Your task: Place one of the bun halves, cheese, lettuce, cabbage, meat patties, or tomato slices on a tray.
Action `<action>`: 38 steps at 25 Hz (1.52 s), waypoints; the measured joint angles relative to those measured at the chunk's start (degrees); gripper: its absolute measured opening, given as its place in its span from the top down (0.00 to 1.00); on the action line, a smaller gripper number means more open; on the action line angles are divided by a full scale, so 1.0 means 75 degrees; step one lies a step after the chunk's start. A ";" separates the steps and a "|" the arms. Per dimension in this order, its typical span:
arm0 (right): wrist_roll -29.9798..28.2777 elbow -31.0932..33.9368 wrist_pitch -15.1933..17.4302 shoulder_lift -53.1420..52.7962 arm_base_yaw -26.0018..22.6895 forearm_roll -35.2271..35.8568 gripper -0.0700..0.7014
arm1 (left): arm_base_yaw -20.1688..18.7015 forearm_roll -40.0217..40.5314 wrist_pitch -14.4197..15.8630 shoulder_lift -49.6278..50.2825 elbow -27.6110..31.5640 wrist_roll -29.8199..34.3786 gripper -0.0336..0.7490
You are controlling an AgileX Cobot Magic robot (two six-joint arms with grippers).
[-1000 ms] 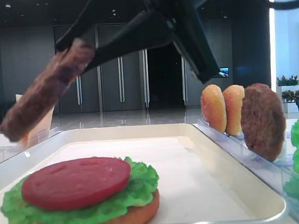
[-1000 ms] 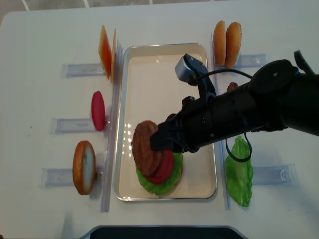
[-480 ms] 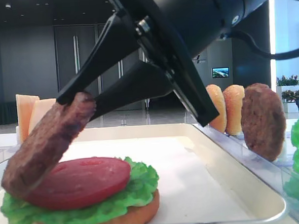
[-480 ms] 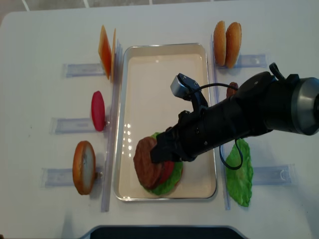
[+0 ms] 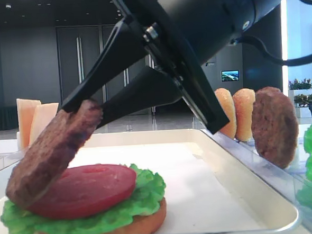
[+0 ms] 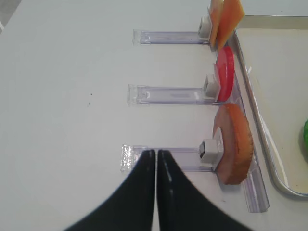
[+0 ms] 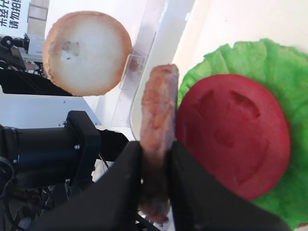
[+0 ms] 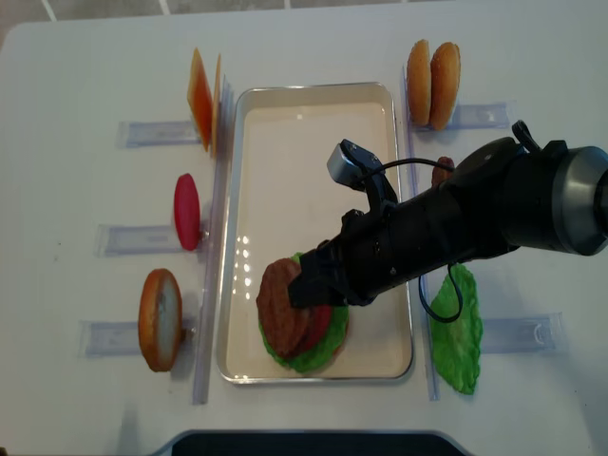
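From the low side view, the right pincer [image 5: 84, 108] is clamped on the upper edge of a meat patty [image 5: 52, 152], which hangs tilted with its lower edge on the tomato slice [image 5: 83, 189] and lettuce [image 5: 145, 194] inside the tray [image 5: 256, 195]. The right wrist view shows the patty [image 7: 156, 130] pinched edge-on between both fingers [image 7: 125, 192], tomato just right of them. The left wrist view shows the left pincer [image 6: 155, 159] closed and empty, a bun half [image 6: 233, 144] beside it. Overhead, the patty [image 8: 280, 309] sits at the right pincer's tip.

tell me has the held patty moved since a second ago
Yes. The meat patty came down toward the tomato slice on the tray; its lower edge now reaches that slice, the right gripper gripping it.
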 joint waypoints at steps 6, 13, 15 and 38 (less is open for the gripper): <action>0.0000 0.0008 -0.0120 0.0000 0.0000 0.0000 0.68 | 0.0000 0.0000 0.0000 0.0000 0.0000 0.0000 0.96; 0.0015 0.0008 -0.0826 -0.0300 0.0000 -0.0384 0.42 | 0.0000 0.0000 0.0000 0.0000 0.0000 0.0000 0.96; 0.0131 0.0008 -0.1044 -0.0505 0.0000 -0.0729 0.38 | 0.0000 0.0000 0.0000 0.0000 0.0000 0.0000 0.96; 0.6451 0.0010 -0.0592 -0.3939 -0.2044 -0.9251 0.36 | 0.0000 0.0000 0.0000 0.0000 0.0000 0.0000 0.96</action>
